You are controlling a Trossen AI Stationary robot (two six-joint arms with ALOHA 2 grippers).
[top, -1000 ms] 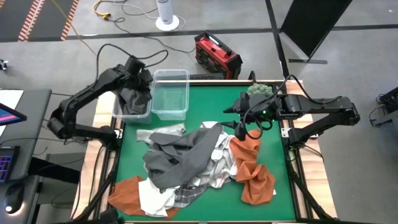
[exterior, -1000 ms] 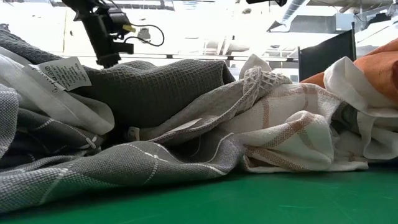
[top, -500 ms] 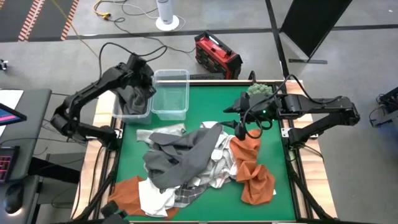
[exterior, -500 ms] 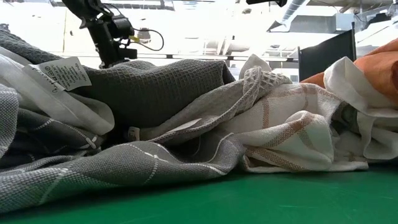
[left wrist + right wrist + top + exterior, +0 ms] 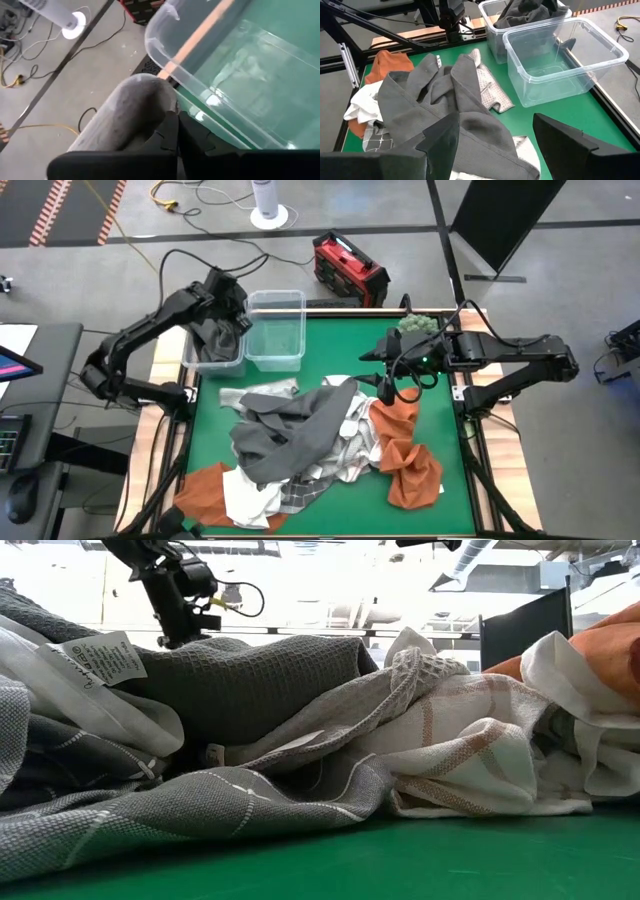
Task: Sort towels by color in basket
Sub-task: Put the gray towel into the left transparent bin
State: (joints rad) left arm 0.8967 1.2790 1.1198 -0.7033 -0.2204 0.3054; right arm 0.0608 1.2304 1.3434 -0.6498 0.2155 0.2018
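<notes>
While left bin holds grey towel (neighbour bare).

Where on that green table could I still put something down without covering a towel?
Bare table lies behind the towel pile, between the empty clear bin and the right arm's open fingers. A bare strip also runs along the right edge. The centre, the front and the bin holding dark grey towels are crowded.

Cloth heap on smooth green table top

The dark grey towel is waffle-woven and matt; the checked towel is coarse weave; both bins are clear, glossy plastic.
</notes>
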